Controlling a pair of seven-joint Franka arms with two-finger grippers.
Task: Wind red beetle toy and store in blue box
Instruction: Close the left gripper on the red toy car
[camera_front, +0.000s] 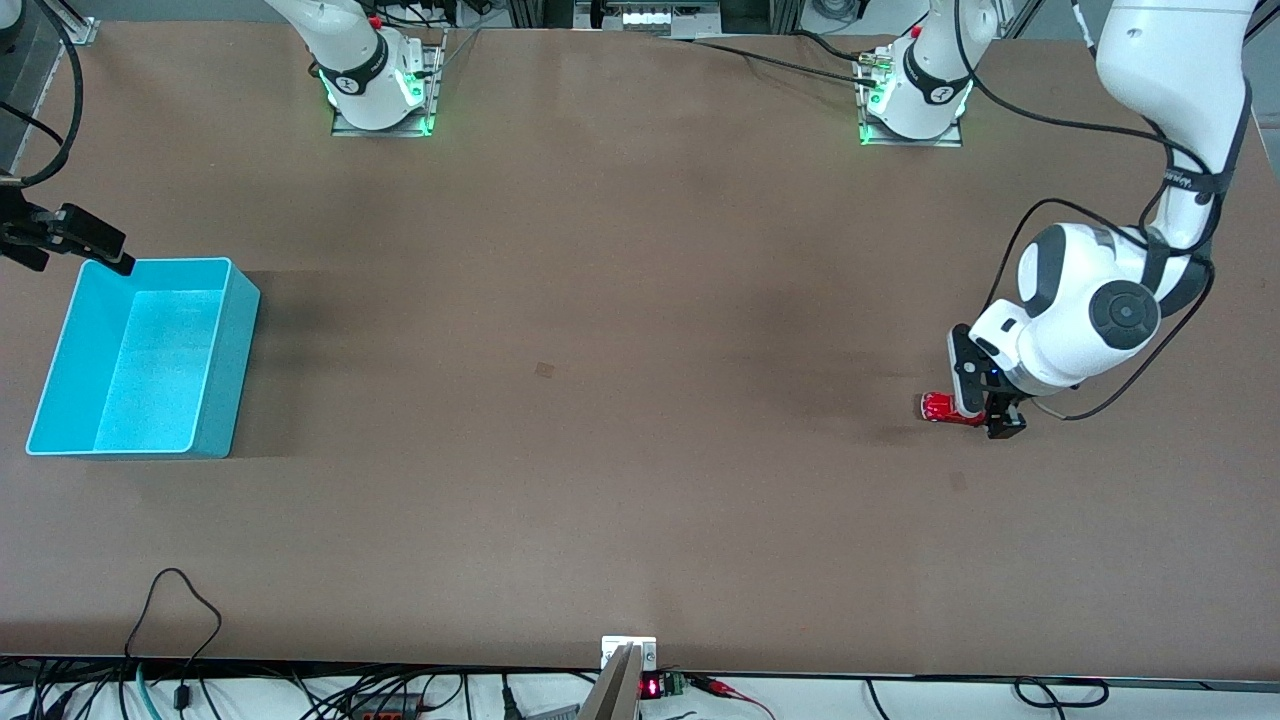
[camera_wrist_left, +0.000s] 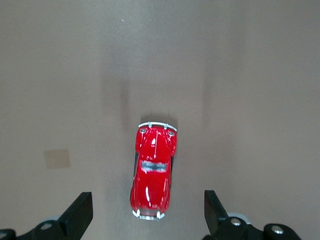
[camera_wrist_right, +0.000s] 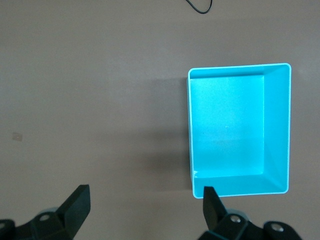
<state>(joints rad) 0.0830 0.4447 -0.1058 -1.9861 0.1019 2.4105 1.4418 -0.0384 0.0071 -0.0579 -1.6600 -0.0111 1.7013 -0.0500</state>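
Note:
The red beetle toy (camera_front: 938, 407) (camera_wrist_left: 152, 170) stands on its wheels on the brown table toward the left arm's end. My left gripper (camera_front: 985, 412) (camera_wrist_left: 148, 205) is low over it and open. Its two fingers flank the toy's tail end, with a gap on each side. The blue box (camera_front: 226, 360) (camera_wrist_right: 239, 67) sits open and empty toward the right arm's end. My right gripper (camera_front: 105, 250) (camera_wrist_right: 145, 200) hangs open beside the box's corner nearest the robots' bases, with nothing between its fingers.
A small dark square mark (camera_front: 544, 370) lies mid-table, and a pale patch (camera_wrist_left: 56, 158) lies near the toy. Cables (camera_front: 180, 600) trail over the table edge nearest the front camera, where a small bracket (camera_front: 628, 655) stands.

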